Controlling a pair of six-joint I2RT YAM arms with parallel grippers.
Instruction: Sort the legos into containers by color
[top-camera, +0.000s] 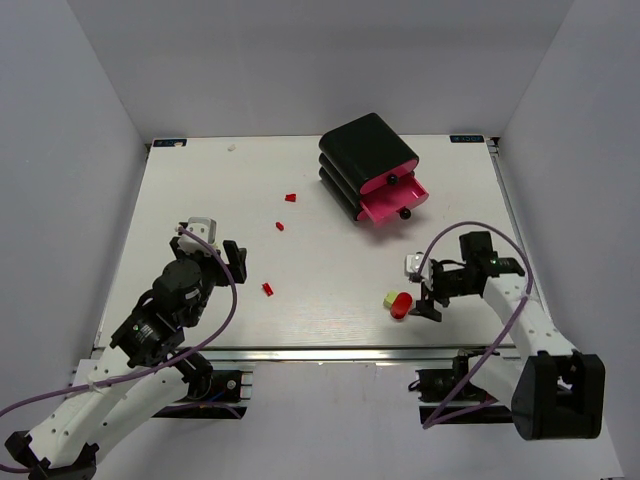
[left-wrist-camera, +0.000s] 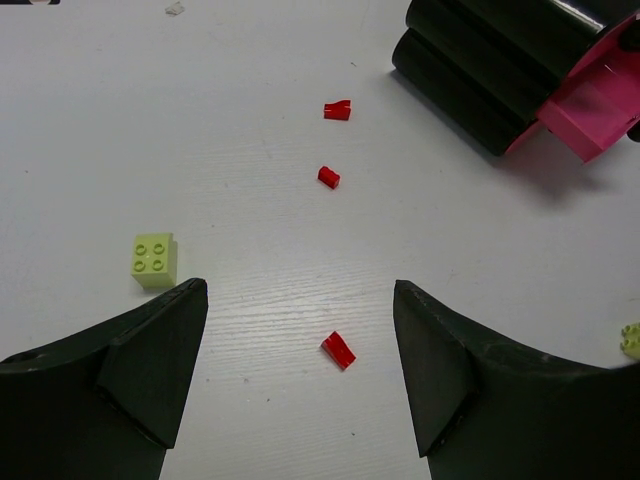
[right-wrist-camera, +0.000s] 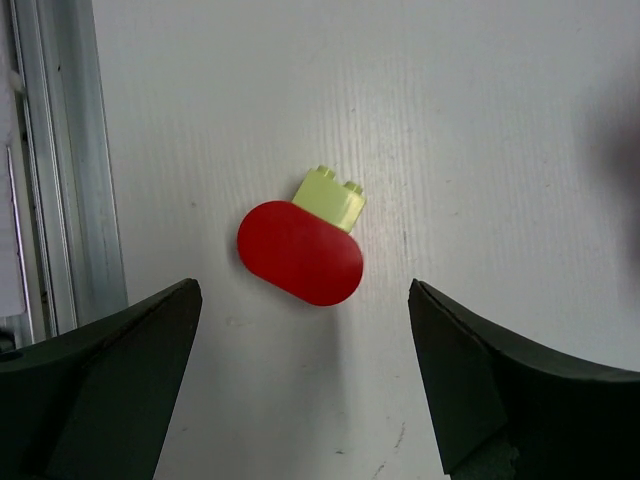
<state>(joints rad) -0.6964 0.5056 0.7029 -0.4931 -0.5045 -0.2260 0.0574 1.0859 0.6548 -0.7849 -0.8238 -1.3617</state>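
Three small red legos (top-camera: 290, 198) (top-camera: 280, 226) (top-camera: 267, 289) lie scattered mid-table. In the left wrist view the nearest red lego (left-wrist-camera: 338, 349) lies on the table between the wide-apart fingers of my left gripper (left-wrist-camera: 300, 330) (top-camera: 215, 250), which is open and holds nothing. A yellow-green brick (left-wrist-camera: 154, 259) sits just ahead of its left finger. My right gripper (right-wrist-camera: 305, 330) (top-camera: 428, 292) is open above a red oval piece (right-wrist-camera: 300, 252) (top-camera: 400, 305) that touches a yellow-green brick (right-wrist-camera: 331, 196) (top-camera: 389, 298). The black cabinet of containers (top-camera: 365, 150) stands at the back, its lowest pink drawer (top-camera: 393, 205) pulled out.
The metal rail (right-wrist-camera: 60, 160) of the table's near edge runs close beside the red oval piece. A second yellow-green brick (left-wrist-camera: 631, 340) shows at the right edge of the left wrist view. A tiny white scrap (top-camera: 232, 147) lies at the table's far edge.
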